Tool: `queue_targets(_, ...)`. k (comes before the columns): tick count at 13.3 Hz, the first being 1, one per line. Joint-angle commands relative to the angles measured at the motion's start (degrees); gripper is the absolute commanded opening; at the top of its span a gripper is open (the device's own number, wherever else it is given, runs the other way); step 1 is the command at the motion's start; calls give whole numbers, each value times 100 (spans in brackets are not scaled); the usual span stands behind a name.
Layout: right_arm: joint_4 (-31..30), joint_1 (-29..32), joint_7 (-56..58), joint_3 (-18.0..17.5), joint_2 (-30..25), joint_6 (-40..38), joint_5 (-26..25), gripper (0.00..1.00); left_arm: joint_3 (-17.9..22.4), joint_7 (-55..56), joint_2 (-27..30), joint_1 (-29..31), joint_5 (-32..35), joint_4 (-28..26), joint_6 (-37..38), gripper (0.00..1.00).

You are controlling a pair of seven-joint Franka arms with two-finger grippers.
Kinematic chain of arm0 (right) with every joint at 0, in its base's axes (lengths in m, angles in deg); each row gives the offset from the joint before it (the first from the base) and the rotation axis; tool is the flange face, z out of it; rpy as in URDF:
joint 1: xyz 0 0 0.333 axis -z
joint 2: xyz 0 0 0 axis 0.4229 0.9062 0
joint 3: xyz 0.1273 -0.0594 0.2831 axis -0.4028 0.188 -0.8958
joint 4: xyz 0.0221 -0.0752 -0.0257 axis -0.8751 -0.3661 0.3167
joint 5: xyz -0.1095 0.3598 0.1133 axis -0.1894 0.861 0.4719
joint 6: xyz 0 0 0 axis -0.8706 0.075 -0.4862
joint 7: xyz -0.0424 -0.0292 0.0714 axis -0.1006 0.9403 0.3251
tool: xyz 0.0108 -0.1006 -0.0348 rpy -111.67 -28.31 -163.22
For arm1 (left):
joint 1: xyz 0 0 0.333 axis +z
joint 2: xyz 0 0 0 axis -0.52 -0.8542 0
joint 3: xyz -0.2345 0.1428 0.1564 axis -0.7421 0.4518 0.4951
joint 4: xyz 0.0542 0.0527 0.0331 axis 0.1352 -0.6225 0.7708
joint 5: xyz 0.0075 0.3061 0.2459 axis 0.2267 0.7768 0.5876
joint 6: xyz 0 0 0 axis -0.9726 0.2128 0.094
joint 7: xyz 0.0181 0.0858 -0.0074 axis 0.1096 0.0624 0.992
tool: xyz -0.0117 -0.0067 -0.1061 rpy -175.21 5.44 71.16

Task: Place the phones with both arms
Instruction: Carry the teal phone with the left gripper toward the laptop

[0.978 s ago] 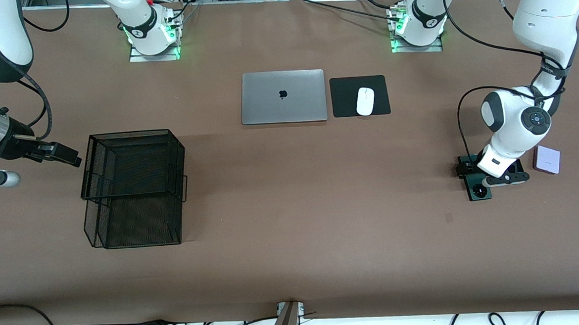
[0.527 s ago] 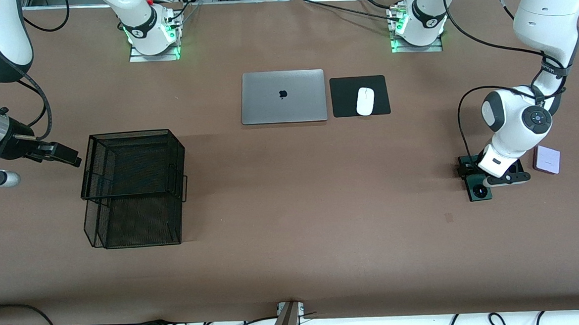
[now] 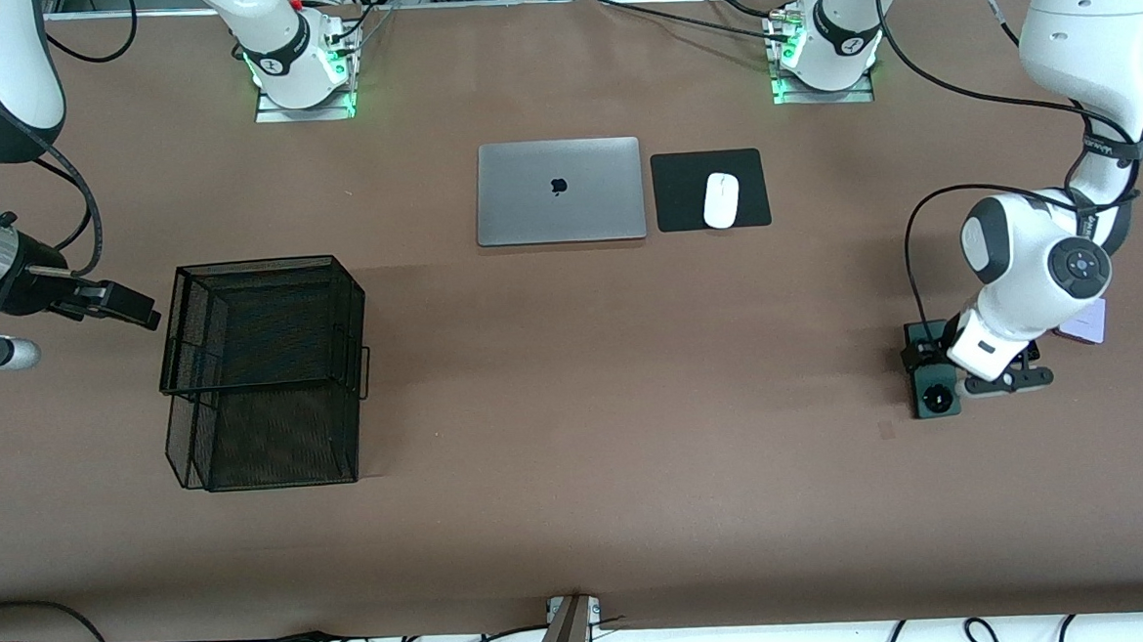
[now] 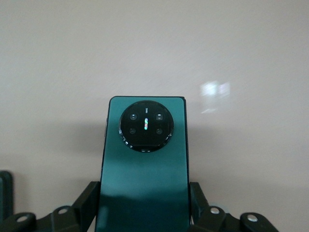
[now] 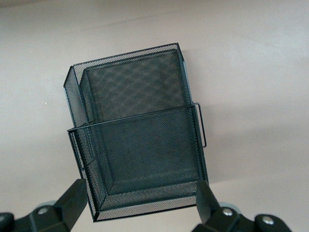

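Note:
My left gripper (image 3: pixel 936 368) is shut on the long dark-green phone (image 3: pixel 934 395) and holds it by its long edges, low over the table at the left arm's end. In the left wrist view the phone (image 4: pixel 145 159) fills the space between my fingers (image 4: pixel 83 203), with its round camera ring pointing away from them. The pale lilac-white phone (image 3: pixel 1086 321) lies on the table beside the arm, partly covered by it. The black phone is hidden. My right gripper (image 3: pixel 131 310) is open and empty beside the black mesh basket (image 3: pixel 261 371).
The mesh basket (image 5: pixel 140 140) has two stepped tiers. A closed silver laptop (image 3: pixel 559 191) and a white mouse (image 3: pixel 720 199) on a black pad (image 3: pixel 683 207) lie nearer the arm bases. Bare brown table lies between the basket and the left gripper.
My left gripper has moved toward the front camera with the green phone in it, and the phone has straightened. More of the lilac phone is now covered. The right arm has not moved.

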Motion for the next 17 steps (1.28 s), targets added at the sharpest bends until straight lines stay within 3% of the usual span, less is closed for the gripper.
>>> queue_targets(1, 40, -102, -28, 82, 5, -68, -40, 100, -402, 657, -109, -50, -23, 390, 270, 0)
queue_targets(5, 40, -76, -80, 91, 14, -68, -31, 100, -421, 974, -118, -198, -14, 381, 270, 0)
queue_targets(13, 31, -94, -89, 99, 14, -68, -40, 100, -413, 3565, -232, -2095, 56, 653, 261, 0)
queue_targets(15, 40, -93, -89, 126, 14, -50, -101, 100, -413, 4216, -398, -2710, 56, 1021, 261, 0)
queue_targets(17, 40, -93, -89, 169, 49, 3, -110, 100, -369, 4735, -871, -3369, 56, 1740, 261, 0)
